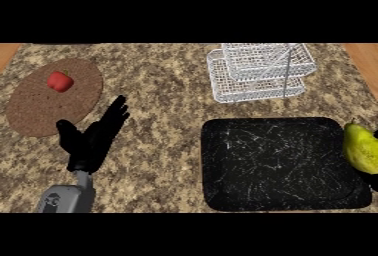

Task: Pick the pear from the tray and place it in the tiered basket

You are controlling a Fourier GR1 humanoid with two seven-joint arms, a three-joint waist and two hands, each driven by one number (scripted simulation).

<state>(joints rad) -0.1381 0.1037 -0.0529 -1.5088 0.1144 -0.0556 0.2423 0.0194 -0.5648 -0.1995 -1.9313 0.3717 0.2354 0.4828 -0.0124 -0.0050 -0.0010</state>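
The pear (360,148) is showing at the right edge of the view, over the right rim of the black tray (284,162), and appears to be lifted clear of it. A dark sliver at the edge just below the pear is probably part of the right hand, but too little of it is showing to confirm this, so the state of that hand's fingers cannot be told.

The left hand (92,137) is resting open on the left side of the counter (162,100), fingers straight and relaxed, holding nothing. Just beyond its fingertips, a round brown mat (44,107) is carrying a small red fruit (60,81); neither belongs to the task.

Step in hand, as judged: the pick appears complete and the carry is beginning.

The white wire tiered basket (258,72) is standing beyond the tray's far edge, up and to the left of the pear, well apart from it.

The next move calls for:
- carrying the pear forward and to the left, past the tray's far rim;
- keeping it above the basket's wire rims and central rod;
- lowering it into a tier before releasing.
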